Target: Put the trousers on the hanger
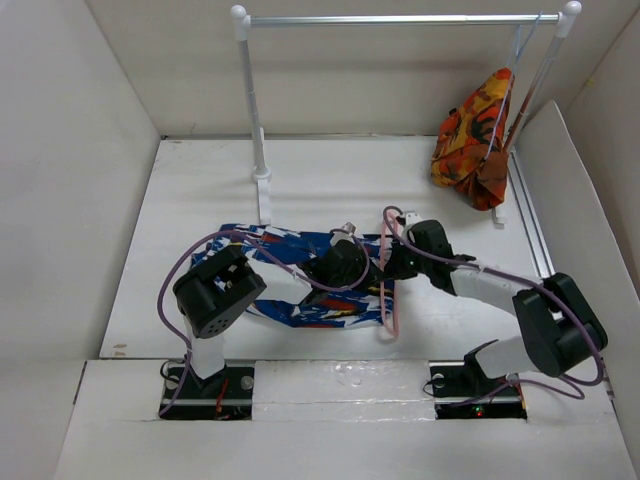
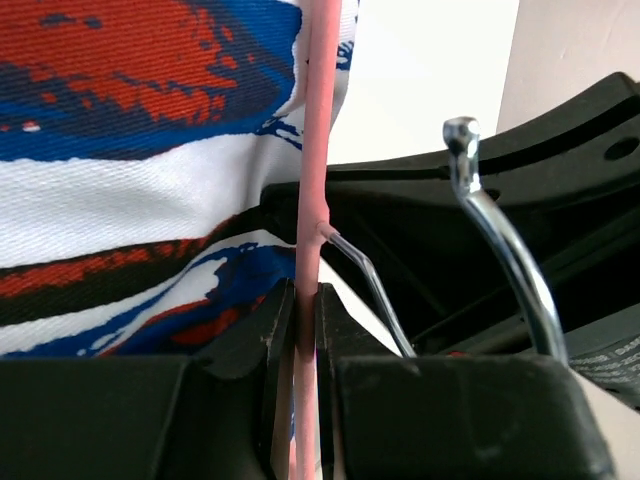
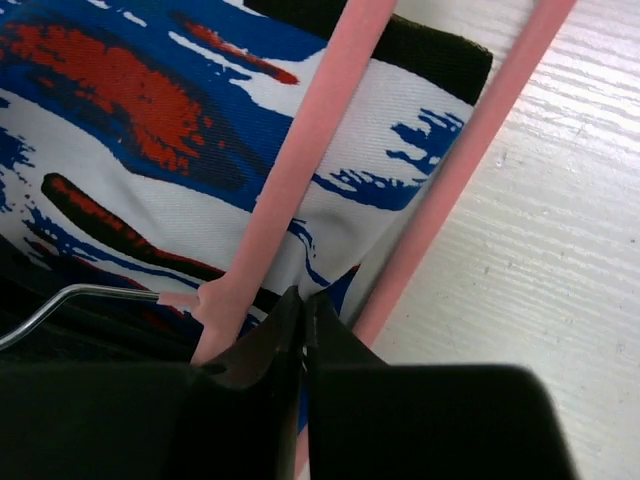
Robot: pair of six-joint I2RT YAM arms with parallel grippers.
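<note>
The blue trousers [image 1: 285,262] with white and red splotches lie flat on the table in front of the arms. The pink hanger [image 1: 383,300] lies across their right end, its metal hook [image 2: 500,240] pointing left. My left gripper [image 1: 362,268] is shut on one pink bar of the hanger [image 2: 312,150], with the trousers [image 2: 130,170] right behind it. My right gripper [image 1: 390,262] is shut on nothing at the trousers' edge [image 3: 330,200], between the hanger's two pink bars [image 3: 290,170]. The two grippers are almost touching.
A white clothes rail [image 1: 400,18] stands at the back, with its left post [image 1: 256,130] just behind the trousers. An orange-red patterned garment [image 1: 475,140] hangs at the rail's right end. White walls enclose the table [image 1: 180,200] on the left, back and right.
</note>
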